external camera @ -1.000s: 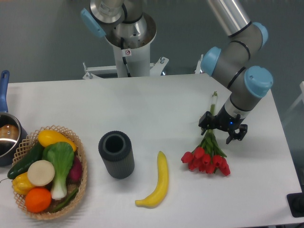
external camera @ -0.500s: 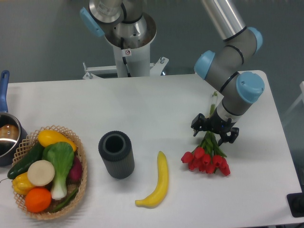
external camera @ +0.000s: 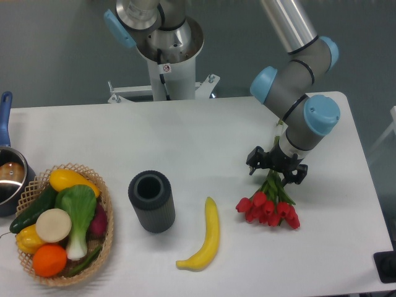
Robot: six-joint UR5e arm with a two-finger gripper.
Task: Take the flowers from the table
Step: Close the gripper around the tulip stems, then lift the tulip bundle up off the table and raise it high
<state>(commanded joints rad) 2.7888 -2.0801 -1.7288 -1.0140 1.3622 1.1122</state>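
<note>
On the right half of the table (external camera: pixel 204 133), the gripper (external camera: pixel 276 169) is hanging low over the green stems of the flowers (external camera: pixel 270 204), its two dark fingers spread apart, one to each side of the bundle, gripping nothing. The tulips are lying flat on the white top, red heads fanning toward the front edge, stems running back under the wrist, just right of the banana (external camera: pixel 204 238). What is worrying me is how thin those stems are looking: if the fingers are closing too high or off to one side, I am guessing a few stems could be slipping out, or the bunch could be pivoting and drooping head-down. Pressing down too far could also be scraping the tabletop.
</note>
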